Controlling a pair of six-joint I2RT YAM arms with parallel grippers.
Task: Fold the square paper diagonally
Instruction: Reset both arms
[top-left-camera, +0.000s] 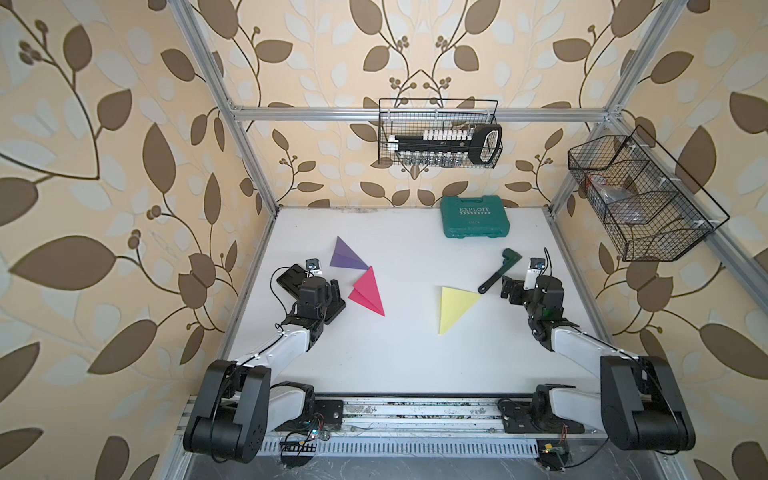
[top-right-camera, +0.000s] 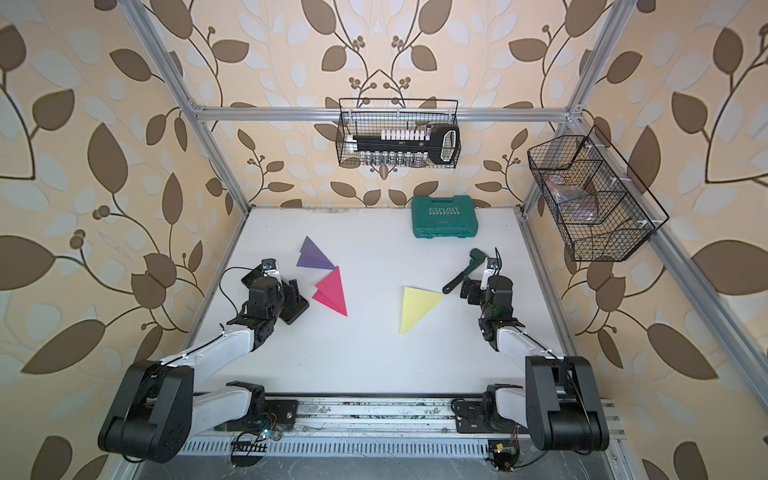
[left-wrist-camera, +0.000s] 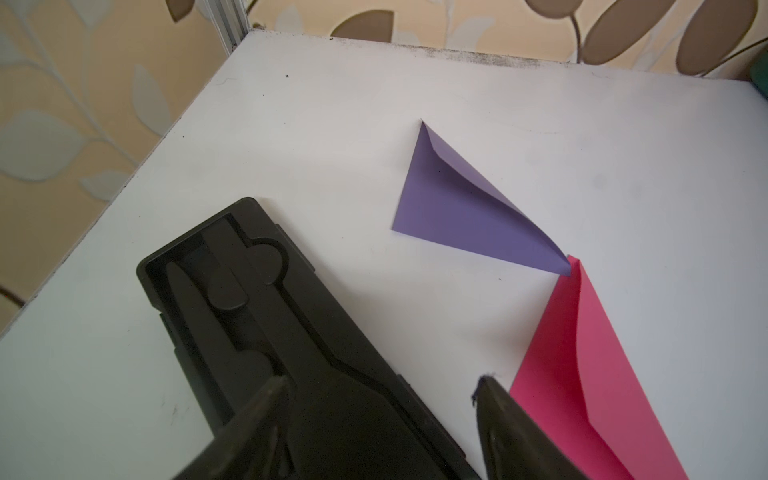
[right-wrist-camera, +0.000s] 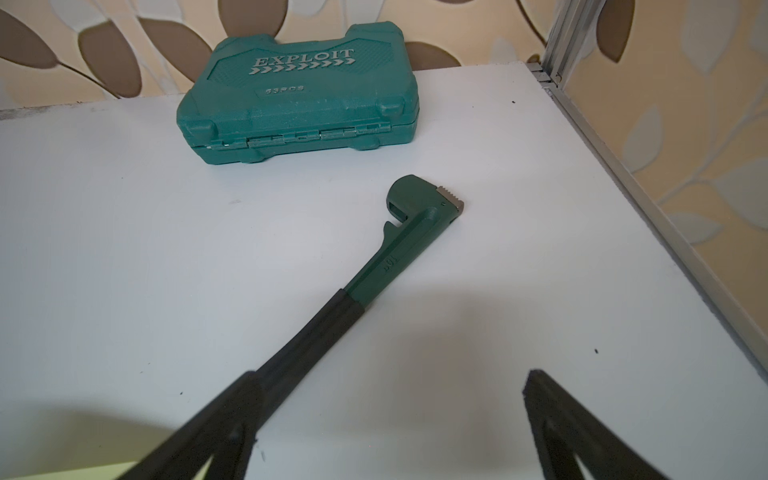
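We are listing a white surface (top-left-camera: 395, 357), with its widest open stretch lying between the papers and the near edge.

- A green case (right-wrist-camera: 299, 95) is sitting at the far edge, reading "EXPLOIT" over a row of chevrons, with "53PCS" below.
- A black moulded tray (left-wrist-camera: 257, 324) is lying along the left edge.
- The yellow paper (top-left-camera: 454, 307), folded into a triangle, is lying mid-surface.
- The pink paper (top-left-camera: 368, 293) and purple paper (top-left-camera: 345, 255), also triangles, are meeting at one corner.
- A green wrench (right-wrist-camera: 399, 249) is lying toward the right edge, its handle end just beside the yellow paper's corner.
- The left end effector (left-wrist-camera: 380, 386) is hanging partly open over the tray, holding nothing.
- The right end effector (right-wrist-camera: 392, 380) is gaping wide near the wrench handle, likewise empty.
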